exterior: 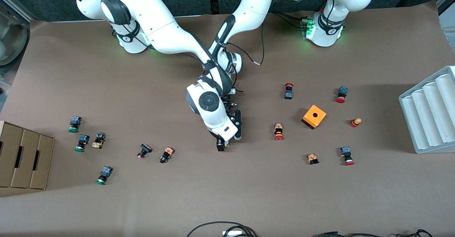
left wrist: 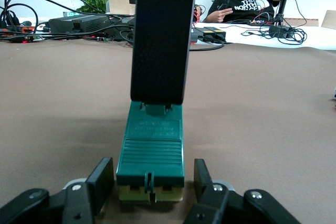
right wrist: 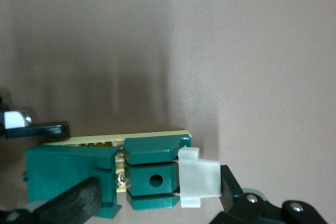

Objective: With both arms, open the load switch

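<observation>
The load switch (left wrist: pixel 151 150), a narrow dark green block, lies on the brown table at mid-table; in the front view the right arm's hand hides it. Its white end (right wrist: pixel 199 178) shows in the right wrist view. My left gripper (left wrist: pixel 152 178) is low at the table and straddles the switch's cream-based end, open, with a gap at each finger (left wrist: pixel 103 177). My right gripper (right wrist: pixel 155 195) is shut on the switch lengthwise, one finger (right wrist: pixel 231 190) against the white end and the other on the green body. In the front view both grippers meet, the right (exterior: pixel 224 143) in front of the left.
Small red- and green-capped push buttons lie scattered toward both ends of the table. An orange cube with a hole (exterior: pixel 314 116) sits toward the left arm's end, with a grey ribbed tray (exterior: pixel 430 112) at that edge. A cardboard box (exterior: pixel 21 159) stands at the right arm's end.
</observation>
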Action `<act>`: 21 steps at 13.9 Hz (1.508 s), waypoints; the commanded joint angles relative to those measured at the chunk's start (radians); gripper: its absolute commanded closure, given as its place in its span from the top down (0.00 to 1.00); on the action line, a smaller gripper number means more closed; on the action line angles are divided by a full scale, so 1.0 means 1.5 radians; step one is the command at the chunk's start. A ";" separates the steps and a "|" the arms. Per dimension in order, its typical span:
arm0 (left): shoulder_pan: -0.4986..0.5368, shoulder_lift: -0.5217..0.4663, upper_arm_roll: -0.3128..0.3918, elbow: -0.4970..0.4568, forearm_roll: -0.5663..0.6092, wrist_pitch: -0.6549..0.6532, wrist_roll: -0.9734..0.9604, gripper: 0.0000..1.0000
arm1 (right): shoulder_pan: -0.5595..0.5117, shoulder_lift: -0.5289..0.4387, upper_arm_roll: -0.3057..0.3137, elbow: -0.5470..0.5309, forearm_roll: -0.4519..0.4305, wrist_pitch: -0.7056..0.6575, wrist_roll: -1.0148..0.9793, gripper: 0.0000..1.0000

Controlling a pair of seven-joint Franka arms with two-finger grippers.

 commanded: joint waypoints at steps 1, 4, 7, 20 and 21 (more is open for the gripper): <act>-0.001 0.020 0.006 0.015 0.005 0.001 -0.009 0.79 | 0.008 -0.022 0.007 -0.015 0.005 -0.040 0.006 1.00; -0.001 0.019 0.006 0.015 0.006 0.001 -0.009 0.79 | 0.011 -0.022 0.007 -0.014 0.004 -0.040 0.006 1.00; -0.001 0.019 0.006 0.015 0.006 0.001 -0.009 0.79 | 0.011 -0.021 0.007 -0.014 0.004 -0.039 0.006 1.00; -0.001 0.018 0.006 0.016 0.005 0.002 -0.009 0.85 | 0.012 -0.007 0.005 -0.015 0.002 -0.031 0.003 1.00; -0.001 0.018 0.006 0.016 0.005 0.001 -0.009 0.85 | 0.009 -0.007 0.005 -0.015 0.002 -0.030 0.003 1.00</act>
